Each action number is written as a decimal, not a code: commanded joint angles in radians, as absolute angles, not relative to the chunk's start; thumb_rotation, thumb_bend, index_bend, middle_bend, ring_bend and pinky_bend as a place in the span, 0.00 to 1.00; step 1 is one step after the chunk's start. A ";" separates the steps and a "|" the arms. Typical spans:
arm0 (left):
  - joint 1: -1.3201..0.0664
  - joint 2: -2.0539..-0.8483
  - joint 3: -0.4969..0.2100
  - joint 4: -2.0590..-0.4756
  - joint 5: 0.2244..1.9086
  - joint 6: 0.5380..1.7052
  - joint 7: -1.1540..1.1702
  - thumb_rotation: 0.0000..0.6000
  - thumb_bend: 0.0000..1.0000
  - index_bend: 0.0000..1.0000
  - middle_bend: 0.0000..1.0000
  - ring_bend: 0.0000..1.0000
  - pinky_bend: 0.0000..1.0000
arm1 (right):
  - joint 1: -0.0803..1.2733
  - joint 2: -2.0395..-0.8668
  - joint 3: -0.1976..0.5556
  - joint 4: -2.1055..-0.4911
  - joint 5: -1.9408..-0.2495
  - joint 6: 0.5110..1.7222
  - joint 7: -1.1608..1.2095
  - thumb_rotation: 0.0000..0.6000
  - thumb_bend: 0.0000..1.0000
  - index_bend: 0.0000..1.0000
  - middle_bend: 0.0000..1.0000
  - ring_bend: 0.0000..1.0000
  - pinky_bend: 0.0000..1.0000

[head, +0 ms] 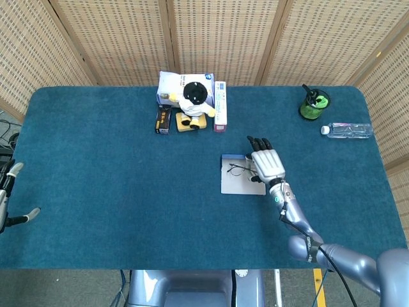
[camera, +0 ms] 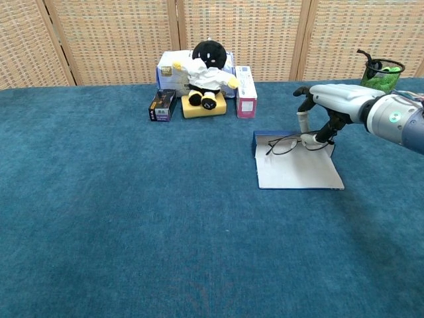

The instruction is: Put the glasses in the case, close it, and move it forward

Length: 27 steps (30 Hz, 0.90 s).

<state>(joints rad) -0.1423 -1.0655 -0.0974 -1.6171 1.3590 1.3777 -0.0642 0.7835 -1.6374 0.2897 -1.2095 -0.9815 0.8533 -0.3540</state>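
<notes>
Your right hand (camera: 334, 106) pinches the right end of the glasses (camera: 291, 143), a thin wire frame with clear lenses. They hang over the far part of the open case (camera: 295, 173), a flat pale tray with a blue rim, their long axis running left to right. They may already touch the lining; I can't tell. Your left hand (head: 7, 198), well apart at the table's near left edge, holds nothing, fingers apart.

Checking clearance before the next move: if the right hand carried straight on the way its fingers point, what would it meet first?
The right hand, holding the glasses over the open case, points toward the table's far edge. Only bare blue cloth shows ahead, so the way looks free; height is hard to judge.
</notes>
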 commanded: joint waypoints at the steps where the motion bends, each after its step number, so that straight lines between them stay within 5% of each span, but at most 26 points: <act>1: -0.143 -1.065 -0.100 -1.615 1.352 1.375 -0.067 1.00 0.00 0.00 0.00 0.00 0.00 | 0.803 -1.659 0.294 -1.168 -0.960 0.835 -0.358 1.00 0.49 0.60 0.03 0.00 0.00; 27: -0.151 -1.063 -0.108 -1.609 1.326 1.351 -0.079 1.00 0.00 0.00 0.00 0.00 0.00 | 0.879 -1.755 0.279 -0.970 -0.882 0.769 -0.414 1.00 0.52 0.60 0.03 0.00 0.00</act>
<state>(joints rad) -0.1508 -1.0625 -0.1085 -1.6088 1.3259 1.3514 -0.0787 0.8774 -1.7524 0.2795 -0.9738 -0.8839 0.7703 -0.4122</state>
